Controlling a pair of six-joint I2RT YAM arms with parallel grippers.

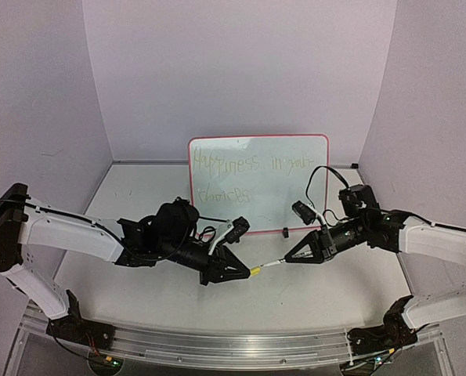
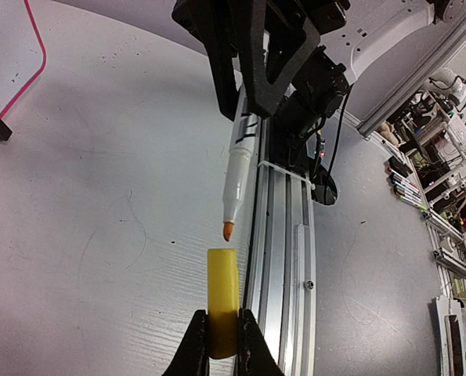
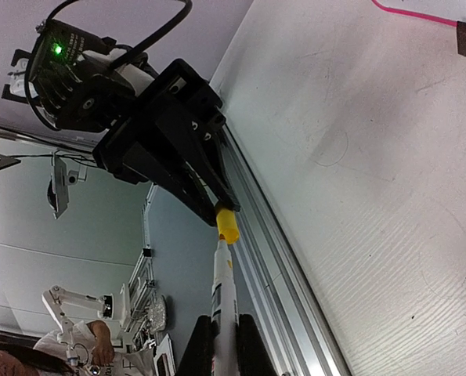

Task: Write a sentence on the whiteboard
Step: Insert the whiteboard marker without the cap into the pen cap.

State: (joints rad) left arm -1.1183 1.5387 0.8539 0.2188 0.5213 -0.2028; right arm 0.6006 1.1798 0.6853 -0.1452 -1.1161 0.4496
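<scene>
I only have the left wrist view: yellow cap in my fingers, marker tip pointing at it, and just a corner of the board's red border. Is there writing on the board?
Observer: Yes. In the top view the whiteboard carries the sentence in faint yellow-green strokes, on two lines.
Operator: Where do the two grippers sit relative to the board?
Observer: In front of its lower edge, over the table. The left gripper and right gripper face each other, with the cap and marker roughly in one line.
Operator: Does the other wrist agree on that line?
Observer: The right wrist view looks up along the marker's barrel straight at the cap, and I see no sideways offset there.
</scene>
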